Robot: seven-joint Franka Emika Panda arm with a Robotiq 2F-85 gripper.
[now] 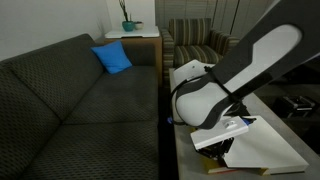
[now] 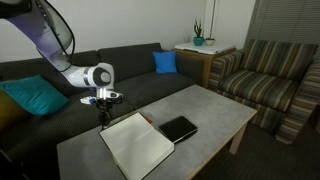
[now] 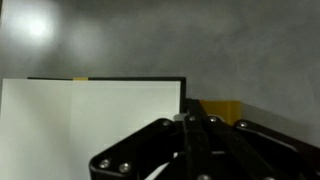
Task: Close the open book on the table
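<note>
The open book (image 2: 135,147) lies flat with plain white pages up at the near left of the grey table (image 2: 215,108). It also shows in an exterior view (image 1: 268,148). In the wrist view its white page (image 3: 90,130) has a dark cover border and a yellowish edge (image 3: 222,108) beside it. My gripper (image 2: 103,116) holds the book's cover at its far left corner, and the arm hides part of it in an exterior view (image 1: 222,130). In the wrist view the fingers (image 3: 188,122) are pressed together on the cover's corner.
A small black notebook (image 2: 178,128) lies on the table right of the book. A dark grey sofa (image 2: 120,75) with blue (image 2: 165,62) and teal (image 2: 35,97) cushions runs along the table. A striped armchair (image 2: 270,80) and a wooden side table with a plant (image 2: 200,45) stand beyond.
</note>
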